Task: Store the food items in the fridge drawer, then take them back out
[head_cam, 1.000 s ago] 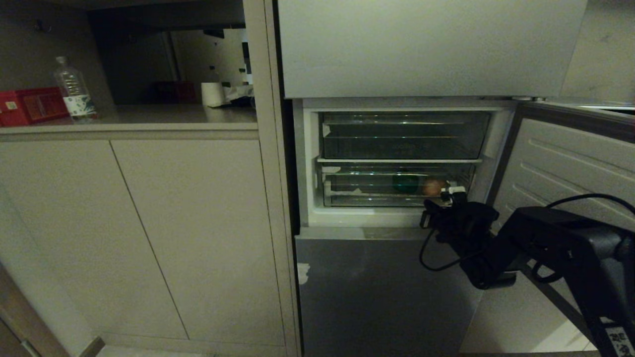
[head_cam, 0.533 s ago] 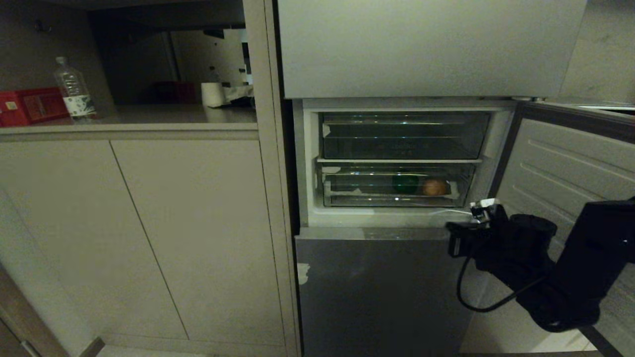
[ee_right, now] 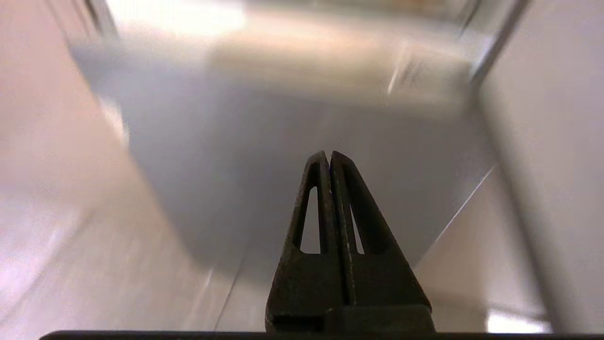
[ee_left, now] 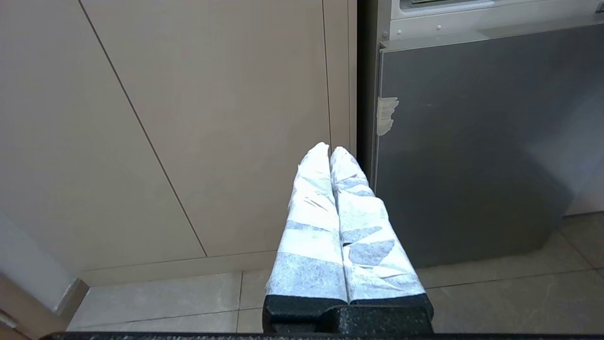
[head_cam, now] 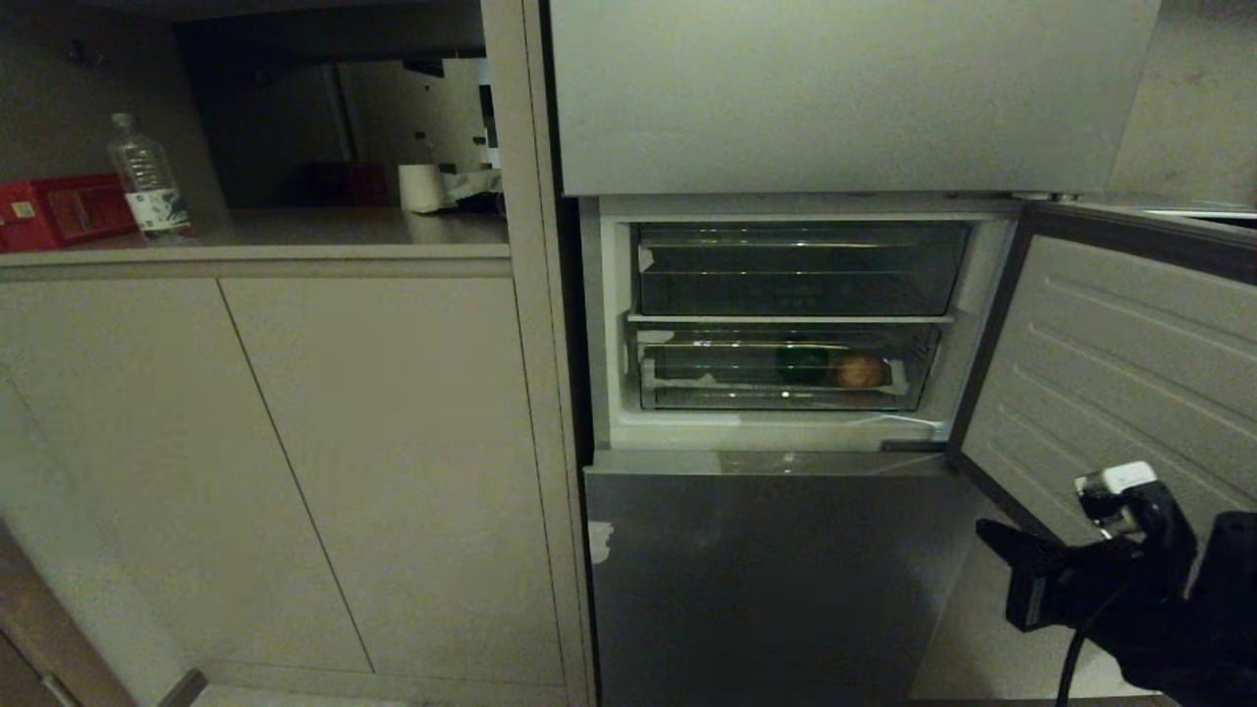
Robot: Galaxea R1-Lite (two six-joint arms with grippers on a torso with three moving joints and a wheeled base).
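Drawer (head_cam: 786, 378) pushed in, lower of two in open fridge | green item (head_cam: 802, 362) and tan item (head_cam: 861, 371) inside, side by side | right gripper (ee_right: 329, 158) pressed together, empty, low by fridge door (head_cam: 1110, 344) | left gripper (ee_left: 329, 152) pressed together, empty, before cabinet (ee_left: 212, 118)

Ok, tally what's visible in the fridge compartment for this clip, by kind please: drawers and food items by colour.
Clear drawers: 2, upper drawer and lower drawer
Dark green food item: 1, in the lower drawer
Tan-brown food item: 1, beside it
Total: 4
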